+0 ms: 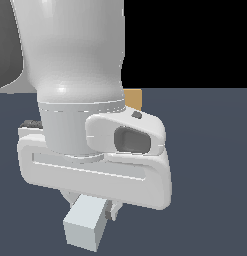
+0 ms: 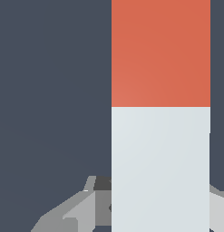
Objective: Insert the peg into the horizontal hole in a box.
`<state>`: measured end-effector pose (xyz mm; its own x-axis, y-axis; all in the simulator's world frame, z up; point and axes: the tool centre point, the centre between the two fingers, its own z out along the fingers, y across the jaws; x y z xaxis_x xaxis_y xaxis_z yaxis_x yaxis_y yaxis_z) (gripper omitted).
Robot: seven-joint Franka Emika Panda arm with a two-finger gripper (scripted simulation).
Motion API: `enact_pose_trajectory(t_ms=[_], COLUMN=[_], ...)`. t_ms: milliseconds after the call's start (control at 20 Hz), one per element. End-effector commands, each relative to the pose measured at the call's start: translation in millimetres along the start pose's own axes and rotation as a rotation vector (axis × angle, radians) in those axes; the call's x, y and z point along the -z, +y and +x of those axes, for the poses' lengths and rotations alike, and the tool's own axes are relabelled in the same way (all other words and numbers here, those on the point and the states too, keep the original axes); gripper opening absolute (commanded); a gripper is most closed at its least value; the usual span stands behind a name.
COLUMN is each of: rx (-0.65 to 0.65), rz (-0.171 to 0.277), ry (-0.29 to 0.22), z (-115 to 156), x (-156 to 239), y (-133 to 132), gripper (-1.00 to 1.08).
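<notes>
So the arm is basically filling the exterior view, big white wrist and hand block right up in the camera's face. Under it the gripper [image 1: 97,202] has the peg [image 1: 85,227] pinched between its fingers [image 1: 114,209], closed in snug on the pale grey-white part, and the blunt white end pokes out toward the camera below the hand. In the wrist view the peg [image 2: 161,136] runs straight away from the camera, white half nearest the gripper [image 2: 161,213] and the red-orange section on the far end, with bits of grey finger [image 2: 68,213] visible on either side of it, touching the bar. The box [image 1: 134,100] is only a sliver of tan peeking out behind the arm, near the far edge of the dark blue-grey counter [image 1: 210,175], just to the exterior view's right of the wrist. It's well apart from the peg's near end, and the hole can't be seen at all since the arm covers most of the box. Can't tell if the peg's red end is lined up with the box, since neither picture shows both.
</notes>
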<state>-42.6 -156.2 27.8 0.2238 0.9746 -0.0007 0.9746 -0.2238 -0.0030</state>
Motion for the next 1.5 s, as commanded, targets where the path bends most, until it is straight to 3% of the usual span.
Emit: enact_pose_trajectory(t_ms=[0,500,800,1100,1450], rx=[0.018,0.115,0.159,0.179,0.18], rz=[-0.003,-0.004,-0.003,-0.003,-0.003], ry=[0.0,-0.001,0.0,0.0,0.0], z=[25,168,233,264,265], x=[7,38,52,59,59], y=[0,-14,-23,-28,-27], gripper=[-1.0,-1.0,-1.0,-1.0,-1.0])
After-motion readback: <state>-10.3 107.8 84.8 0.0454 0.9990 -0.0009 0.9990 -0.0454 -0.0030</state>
